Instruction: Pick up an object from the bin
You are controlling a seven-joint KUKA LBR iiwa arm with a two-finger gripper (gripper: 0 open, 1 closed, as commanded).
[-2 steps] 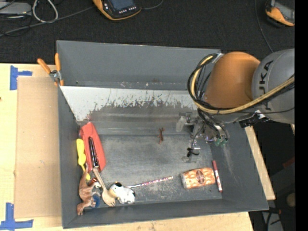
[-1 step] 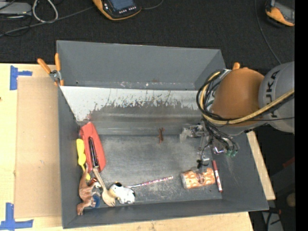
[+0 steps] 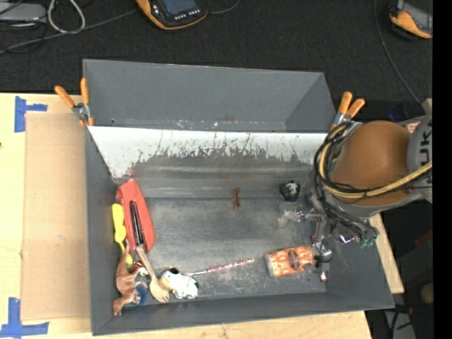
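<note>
Orange oblong block with pale markings (image 3: 289, 261) is the thing nearest your gripper (image 3: 321, 254). The gripper hangs at the block's right end, touching it or just beside it; this view does not settle which. Nor can you tell whether the gripper is parted or closed, because the wrist's cables and brown cover crowd over it.

The step in hand looks like the last of the approach, then the closing. To do it well, bring the gripper leftward until it stands over the block's middle rather than its end. Turn the wrist so the grip closes across the block's narrow width. Go down close to the floor of the grey metal bin (image 3: 212, 224) before you close, or the block may squirt out sideways.

Mind the thin pink stick (image 3: 222, 265) just left of the block, aimed at it. The small dark round piece (image 3: 289, 189) lies well behind the block. The heap of toys and tools (image 3: 141, 260) lies far to the block's left, so neither should trouble you.
</note>
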